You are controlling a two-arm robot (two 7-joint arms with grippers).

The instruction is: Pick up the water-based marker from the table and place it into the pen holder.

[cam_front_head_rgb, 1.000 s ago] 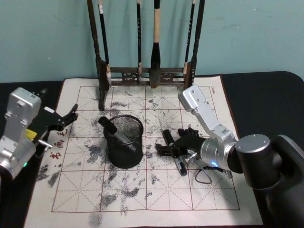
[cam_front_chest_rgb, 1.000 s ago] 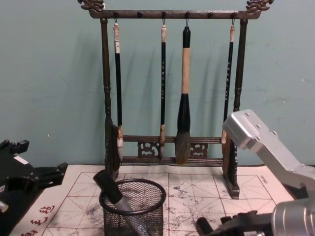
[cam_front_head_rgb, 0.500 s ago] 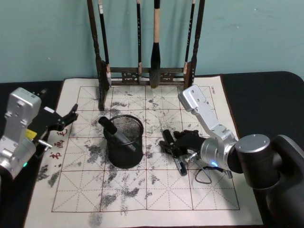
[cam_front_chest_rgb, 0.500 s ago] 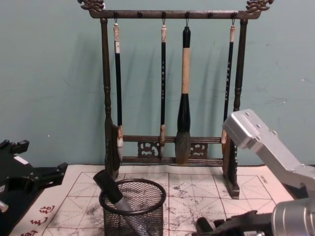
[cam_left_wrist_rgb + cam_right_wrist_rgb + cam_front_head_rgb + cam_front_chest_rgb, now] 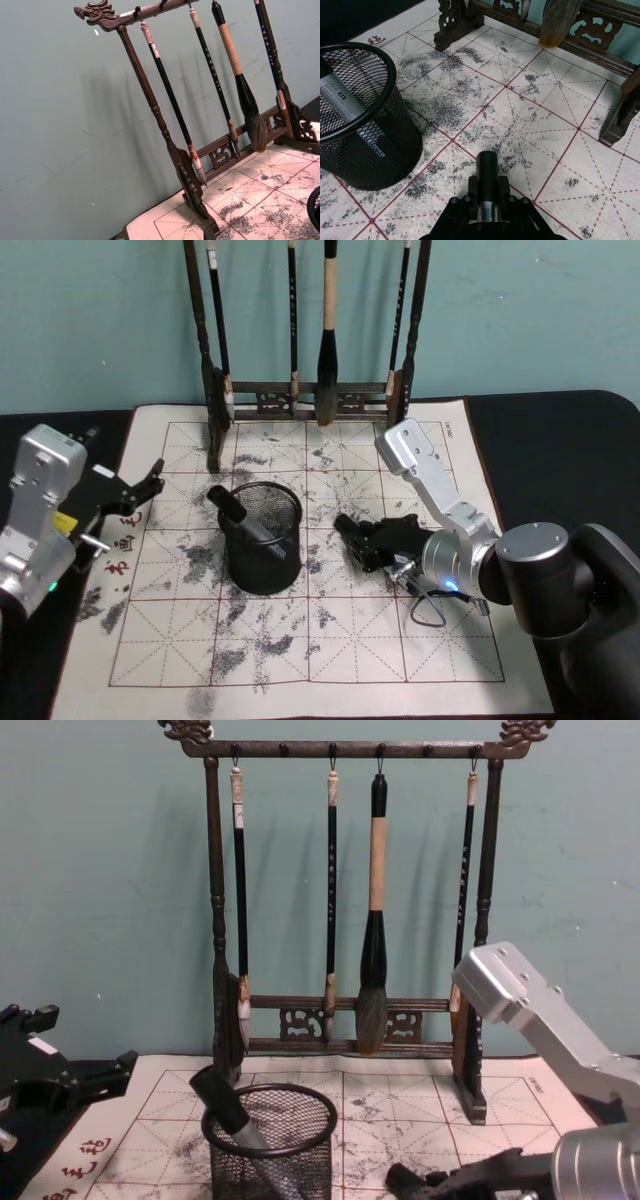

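Right gripper (image 5: 388,546): clamping the water-based marker (image 5: 487,172), just right of the pen holder (image 5: 262,565)
Left gripper (image 5: 135,495): idling left of the holder
Risk: the cap could be catching the rim (image 5: 299,506), or jamming against the second marker (image 5: 245,520) leaning inside

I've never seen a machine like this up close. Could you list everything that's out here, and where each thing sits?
table: one, nearly black, under everything.
mat: one, white with red grid lines and ink stains, on the table.
brush rack: one, dark wood, at the mat's far edge.
brushes: four, mostly dark handles, hanging from the rack.
pen holder: one, black wire mesh, mid-mat.
first marker: one, black cap, grey body, leaning inside the pen holder.
second marker: one, black, right of the pen holder.
left gripper: black, open, over the mat's left edge.
right gripper: black, shut on the second marker.
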